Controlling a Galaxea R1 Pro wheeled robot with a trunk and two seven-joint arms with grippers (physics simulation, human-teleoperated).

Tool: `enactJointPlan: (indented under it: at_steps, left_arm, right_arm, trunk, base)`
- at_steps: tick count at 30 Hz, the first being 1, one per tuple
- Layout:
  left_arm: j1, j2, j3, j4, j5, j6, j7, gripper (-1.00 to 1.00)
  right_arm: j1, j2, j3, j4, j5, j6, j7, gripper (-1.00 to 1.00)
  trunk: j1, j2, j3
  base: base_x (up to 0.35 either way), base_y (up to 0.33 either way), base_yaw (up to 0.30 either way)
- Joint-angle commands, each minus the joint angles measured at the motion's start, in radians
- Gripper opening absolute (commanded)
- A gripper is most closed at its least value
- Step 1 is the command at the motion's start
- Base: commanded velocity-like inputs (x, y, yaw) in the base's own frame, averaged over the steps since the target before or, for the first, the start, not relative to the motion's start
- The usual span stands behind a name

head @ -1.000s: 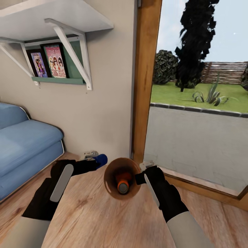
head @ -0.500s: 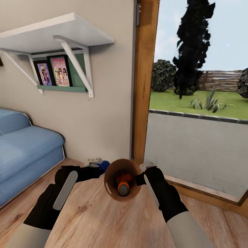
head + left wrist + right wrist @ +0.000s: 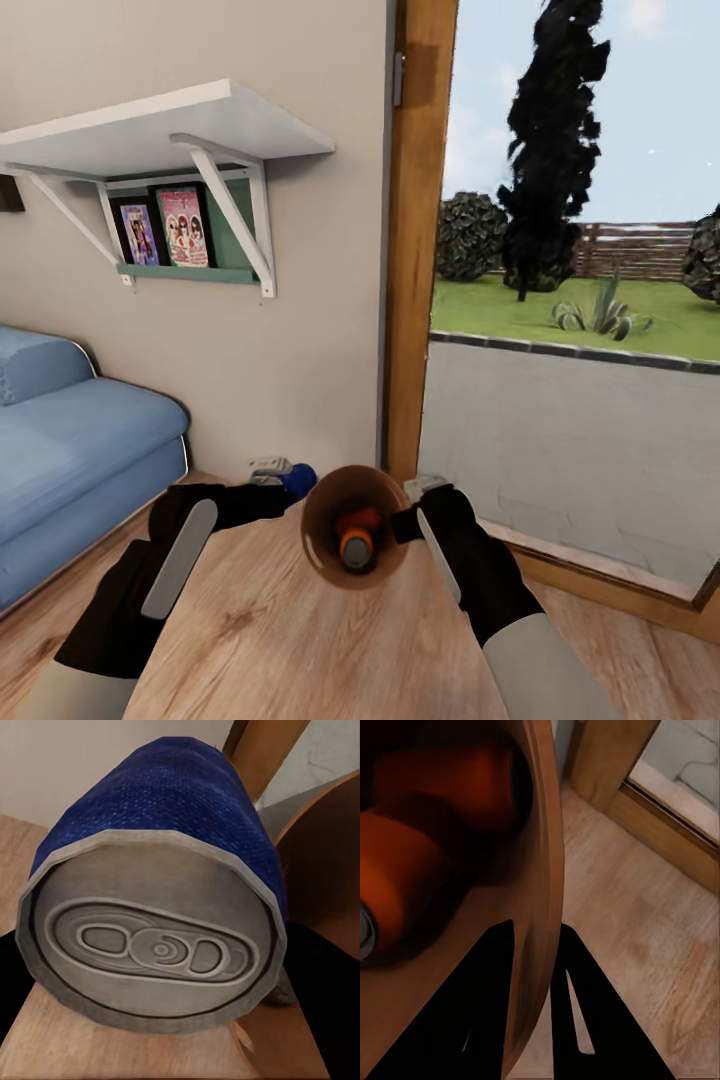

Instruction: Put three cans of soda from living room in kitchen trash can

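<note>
Pale wood floor point(image 3: 300, 640) lies below; your left hand point(image 3: 272, 487) grips the dark blue soda can point(image 3: 297, 478) lengthwise, just left of the copper-brown bucket point(image 3: 322, 540), whose rim your right hand point(image 3: 410, 520) pinches.

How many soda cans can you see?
3: two orange cans lie inside the bucket pinched by the right gripper; a blue can sits in the left gripper.
</note>
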Motion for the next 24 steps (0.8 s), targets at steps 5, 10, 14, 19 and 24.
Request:
enactJointPlan:
  at_steps: [5, 10, 14, 19, 24]
  left_arm:
    - [0.01, 0.018, 0.003, -0.004, -0.014, 0.0, 0.071, -1.0]
    - [0.012, 0.08, 0.004, -0.006, -0.013, 0.0, 0.087, -1.0]
    - [0.013, 0.102, 0.004, -0.013, -0.006, 0.0, 0.089, -1.0]
    - [0.036, 0.134, 0.003, -0.05, 0.041, 0.0, 0.089, -1.0]
    - [0.046, 0.231, -0.002, -0.075, 0.272, 0.0, 0.089, -1.0]
  right_arm:
    - [-0.001, -0.002, -0.002, 0.026, -0.009, 0.0, 0.004, -1.0]
    - [0.0, -0.006, -0.014, 0.031, -0.009, 0.0, 0.005, -1.0]
    - [0.0, -0.007, -0.036, 0.034, -0.009, 0.0, 0.005, -1.0]
    - [-0.001, -0.009, -0.044, 0.06, -0.01, 0.0, 0.005, -1.0]
    - [-0.003, -0.009, -0.047, 0.104, -0.01, 0.0, 0.006, -1.0]
  trunk:
    - [0.0, 0.0, 0.0]
    - [0.0, 0.0, 0.0]
    - [0.0, 0.0, 0.0]
    - [0.0, 0.0, 0.0]
    - [0.0, 0.0, 0.0]
  base:
    - [0.0, 0.0, 0.0]
    - [0.0, 0.0, 0.0]
    - [0.0, 0.0, 0.0]
    - [0.0, 0.0, 0.0]
    - [0.0, 0.0, 0.0]
